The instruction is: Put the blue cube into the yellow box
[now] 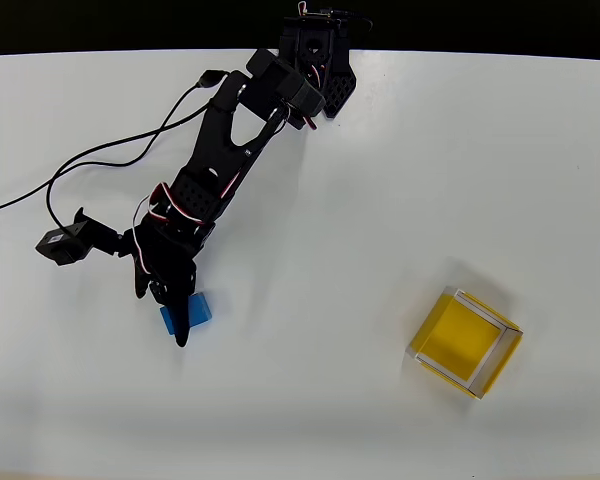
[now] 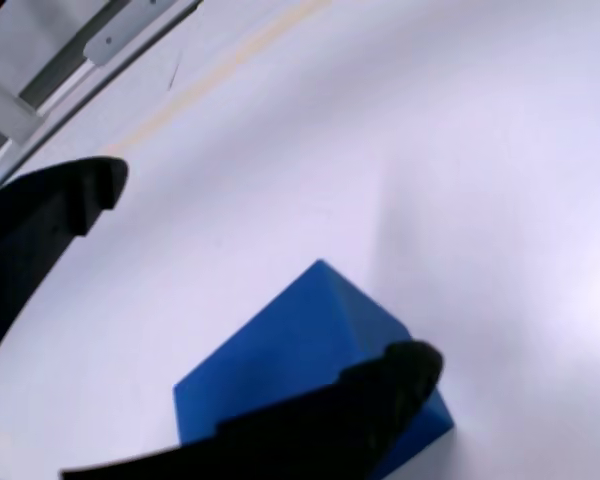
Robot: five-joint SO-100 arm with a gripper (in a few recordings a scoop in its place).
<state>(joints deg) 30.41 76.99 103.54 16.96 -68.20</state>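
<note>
Overhead view: the black arm (image 1: 220, 170) reaches down-left across the white table (image 1: 380, 180), gripper (image 1: 180, 315) spread open over the blue cube (image 1: 200, 310), well apart from the tilted yellow box (image 1: 467, 343) on the right.

Wrist view: one finger (image 2: 40, 230) stands off to the cube's (image 2: 290, 370) left, the other overlaps its near edge; a corner points up-frame, long axis unclear.

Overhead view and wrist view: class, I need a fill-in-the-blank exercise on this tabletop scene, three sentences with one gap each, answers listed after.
1. The gripper hangs over the cube, whose colour is ____.
2. The yellow box is ____ inside, holding nothing.
3. In the overhead view, the box lies to the ____ of the cube.

Missing words: blue; empty; right
</note>
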